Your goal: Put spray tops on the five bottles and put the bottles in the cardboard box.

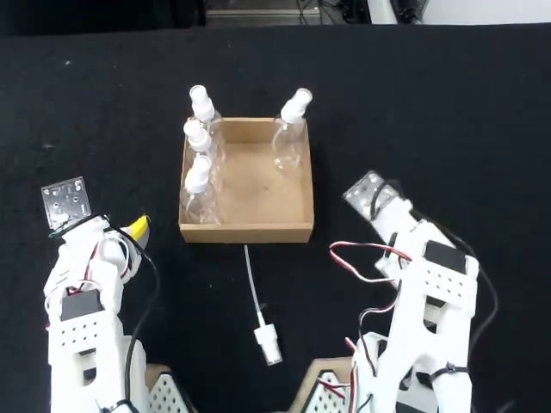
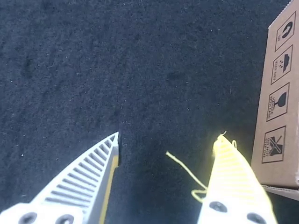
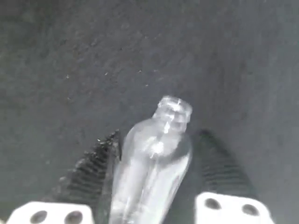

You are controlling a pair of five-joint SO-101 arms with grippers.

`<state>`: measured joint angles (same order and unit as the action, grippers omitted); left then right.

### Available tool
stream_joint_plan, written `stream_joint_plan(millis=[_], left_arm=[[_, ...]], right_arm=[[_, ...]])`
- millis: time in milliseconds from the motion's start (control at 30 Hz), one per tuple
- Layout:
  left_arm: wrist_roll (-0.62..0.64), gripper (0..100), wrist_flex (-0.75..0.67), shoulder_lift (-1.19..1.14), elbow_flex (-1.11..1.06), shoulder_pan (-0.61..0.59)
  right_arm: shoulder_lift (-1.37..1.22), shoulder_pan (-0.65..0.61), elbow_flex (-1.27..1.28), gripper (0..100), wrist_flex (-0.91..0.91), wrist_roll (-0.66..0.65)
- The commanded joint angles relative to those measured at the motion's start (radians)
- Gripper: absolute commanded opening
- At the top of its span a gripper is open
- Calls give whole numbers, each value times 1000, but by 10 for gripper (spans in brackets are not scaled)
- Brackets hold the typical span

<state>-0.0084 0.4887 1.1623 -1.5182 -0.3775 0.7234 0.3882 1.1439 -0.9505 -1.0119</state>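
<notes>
I count four capped bottles [image 1: 289, 142] standing in the box [image 1: 245, 231] and one loose top [image 1: 268, 337] on the table [image 1: 430, 103] before it. My right gripper [image 3: 159, 133] is opening around the fifth, uncapped bottle [image 3: 156, 154]. My left gripper [image 2: 168, 137] gapes beside the box.

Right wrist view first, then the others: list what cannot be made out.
Base of the bottle: right wrist view, cut off by the picture's edge inside the right pincer.
Inside of the cardboard box: left wrist view, its outer wall blocks it.
Nozzle direction of the spray top: high view, too small.
Outlines of the three capped bottles: high view, clear bodies overlap.
</notes>
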Motion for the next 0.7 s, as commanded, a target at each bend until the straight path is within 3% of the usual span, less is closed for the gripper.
stream_joint_plan(millis=[0, 200, 467, 667], left_arm=[[-8, 288, -18, 15, 7, 10], [-8, 288, -18, 15, 7, 10], [-8, 288, -18, 15, 7, 7], [-8, 288, -18, 15, 7, 12]], right_arm=[[-4, 9, -110, 446, -155, 74], [-5, 35, -360, 427, -414, 204], [-128, 110, -263, 345, -236, 123], [-348, 112, -332, 301, -212, 121]])
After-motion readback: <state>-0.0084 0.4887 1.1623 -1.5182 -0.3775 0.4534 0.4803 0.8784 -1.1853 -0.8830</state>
